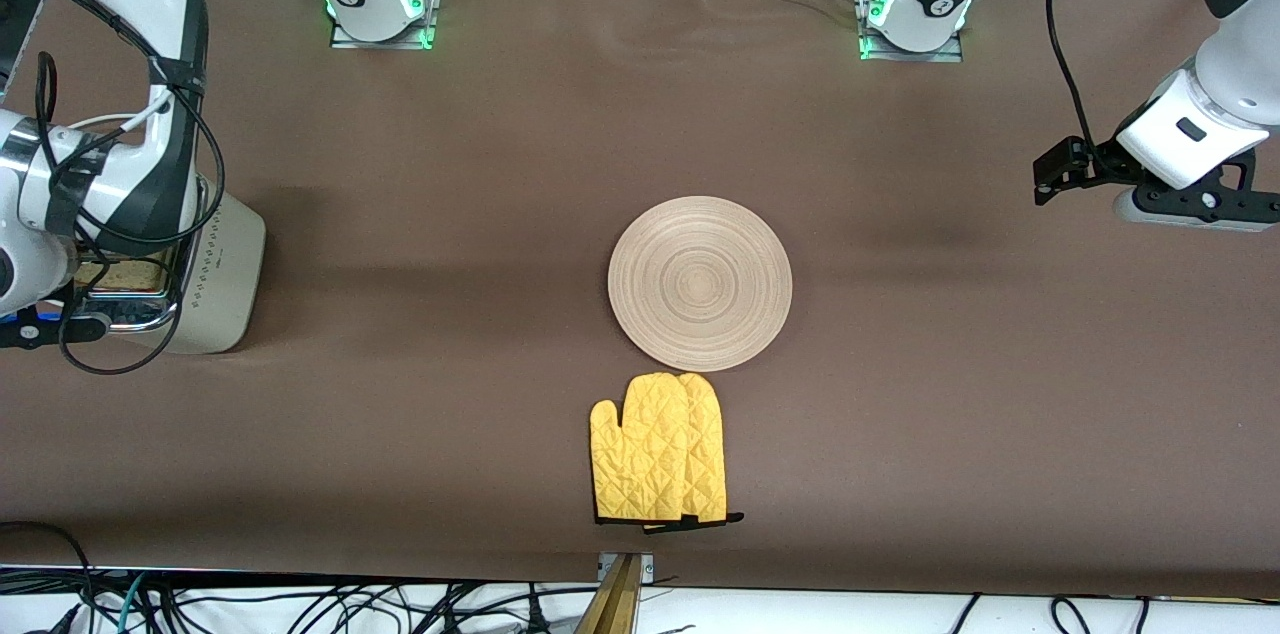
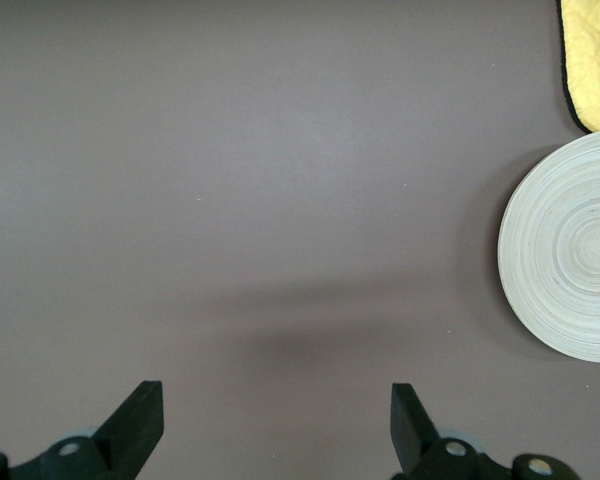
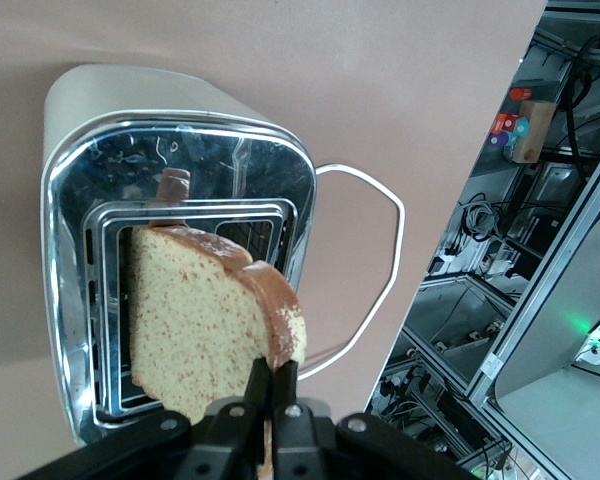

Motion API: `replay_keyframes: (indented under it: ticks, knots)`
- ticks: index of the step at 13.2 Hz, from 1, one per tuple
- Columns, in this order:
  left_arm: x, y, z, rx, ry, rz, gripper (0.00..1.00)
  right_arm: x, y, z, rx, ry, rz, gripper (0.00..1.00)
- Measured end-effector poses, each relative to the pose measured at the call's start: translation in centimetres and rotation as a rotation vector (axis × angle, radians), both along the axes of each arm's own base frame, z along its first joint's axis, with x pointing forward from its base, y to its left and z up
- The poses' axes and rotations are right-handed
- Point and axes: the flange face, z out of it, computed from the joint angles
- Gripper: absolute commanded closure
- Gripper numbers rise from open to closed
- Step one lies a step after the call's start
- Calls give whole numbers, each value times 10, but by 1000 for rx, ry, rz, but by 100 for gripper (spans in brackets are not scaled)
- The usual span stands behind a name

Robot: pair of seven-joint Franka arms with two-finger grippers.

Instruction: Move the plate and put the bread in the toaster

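The toaster stands at the right arm's end of the table; its chrome top fills the left half of the right wrist view. My right gripper is shut on the crust edge of the bread and holds the slice over the toaster's slots, tilted; I cannot tell whether its lower edge is in a slot. The plate lies bare at the table's middle and also shows in the left wrist view. My left gripper is open and empty, waiting above bare table at the left arm's end.
A yellow oven mitt lies just nearer the front camera than the plate, almost touching it, and also shows in the left wrist view. The toaster's white cord loops on the table beside it. Brown cloth covers the table.
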Motion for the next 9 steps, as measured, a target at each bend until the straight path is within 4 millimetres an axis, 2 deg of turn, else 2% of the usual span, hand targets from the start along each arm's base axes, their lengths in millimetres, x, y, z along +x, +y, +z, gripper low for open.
replay_keyframes:
  ticks: [2,6,9]
  knots:
    - [0,0,0,0,0,0,0,0,0,-5,-2,3,1,0]
    - [0,0,0,0,0,0,0,5,20,-12,60,-19,8,0]
    - [0,0,0,0,0,0,0,11,48,2,138,-76,25,0]
